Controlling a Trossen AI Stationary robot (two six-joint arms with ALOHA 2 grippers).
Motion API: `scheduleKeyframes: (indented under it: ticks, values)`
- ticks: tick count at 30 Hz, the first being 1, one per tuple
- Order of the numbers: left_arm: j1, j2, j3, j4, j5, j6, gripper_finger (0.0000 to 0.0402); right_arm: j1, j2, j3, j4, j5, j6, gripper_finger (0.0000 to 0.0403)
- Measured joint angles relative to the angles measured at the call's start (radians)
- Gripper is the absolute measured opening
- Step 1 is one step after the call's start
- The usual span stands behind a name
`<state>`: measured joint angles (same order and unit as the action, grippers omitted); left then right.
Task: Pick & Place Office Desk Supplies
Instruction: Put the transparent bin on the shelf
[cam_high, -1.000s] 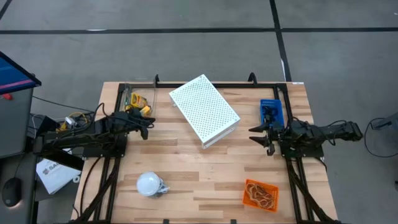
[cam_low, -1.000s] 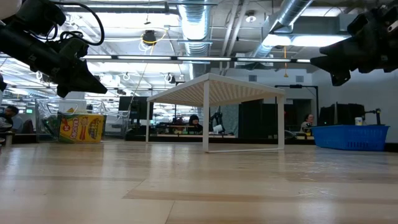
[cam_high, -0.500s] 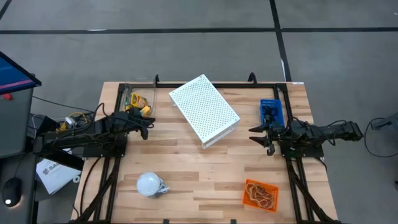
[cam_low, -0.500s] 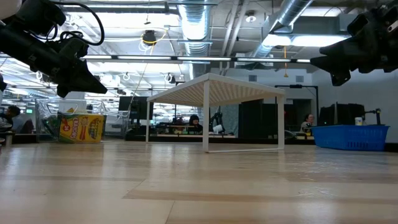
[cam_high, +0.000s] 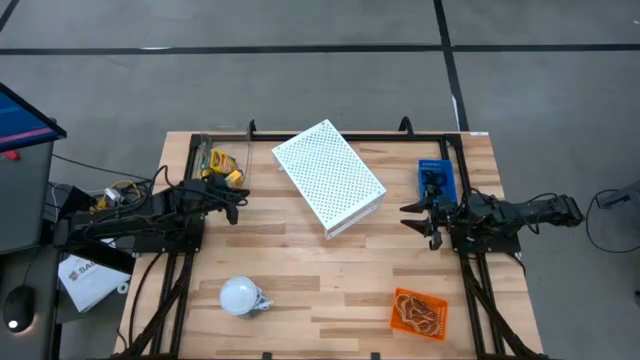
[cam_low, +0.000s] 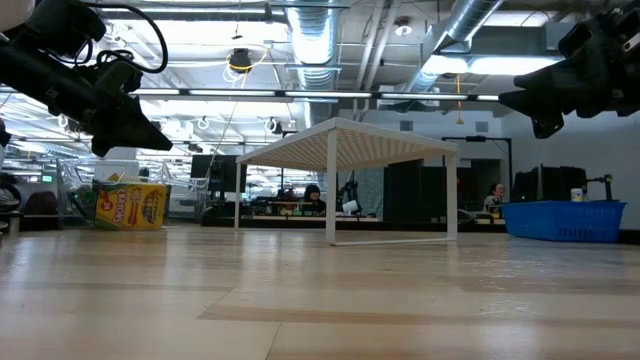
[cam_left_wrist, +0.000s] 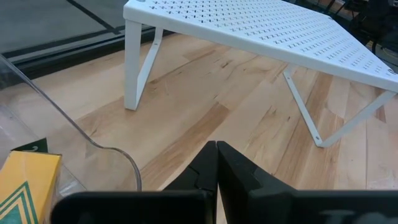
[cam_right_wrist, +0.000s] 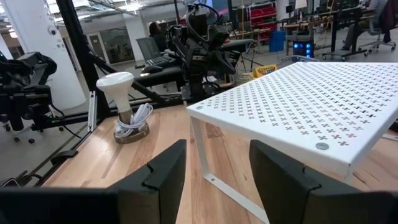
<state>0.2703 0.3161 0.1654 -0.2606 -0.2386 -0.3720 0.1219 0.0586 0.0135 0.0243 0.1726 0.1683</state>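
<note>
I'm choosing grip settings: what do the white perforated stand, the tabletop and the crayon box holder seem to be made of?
The white perforated stand looks like painted sheet metal: thin, punched holes, slim legs. The tabletop looks like butcher-block wood with visible joined strips and a satin finish. The holder around the crayon box is see-through, probably clear plastic; the box looks like printed cardboard.

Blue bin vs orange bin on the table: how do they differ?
Colour: the blue bin is blue, the orange bin orange.
Place: the blue bin sits at the far right edge beside the right end effector; the orange bin sits at the near right corner, away from both arms.
Contents: the orange bin holds tan rubber-band loops; the blue bin's contents look dark, unclear.
Both are small open bins.
</note>
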Motion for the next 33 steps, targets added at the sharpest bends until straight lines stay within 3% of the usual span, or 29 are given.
scheduleKeyframes:
  ticks: [5, 11, 15, 21, 25, 29, 33]
  values:
    - [0.001, 0.014, 0.0, 0.07, -0.047, -0.015, 0.0, 0.0, 0.0, 0.0, 0.0, 0.0, 0.0, 0.0173]
    - [-0.003, 0.051, 0.0, 0.3, 0.037, -0.522, 0.0, -0.002, 0.0, -0.002, 0.017, 0.017, -0.117, 0.0173]
    - [-0.004, 0.067, 0.0, 0.508, 0.07, -0.594, 0.0, -0.002, -0.002, -0.003, 0.102, 0.02, -0.035, 0.0173]
    - [-0.003, 0.072, 0.0, 0.912, -0.054, -0.399, 0.0, -0.007, -0.006, -0.001, 0.418, 0.034, 0.062, 0.0173]
    - [-0.002, 0.074, 0.0, 1.111, -0.224, -0.333, 0.0, -0.007, -0.006, -0.001, 0.646, 0.058, 0.059, 0.0173]
    - [0.018, 0.078, 0.001, 1.107, -0.356, -0.347, 0.0004, -0.007, -0.007, -0.002, 0.786, 0.063, -0.015, 0.0173]
    - [0.064, 0.116, 0.083, 0.782, -0.319, -0.376, 0.0016, -0.007, -0.006, -0.002, 0.892, 0.092, -0.027, 0.0173]
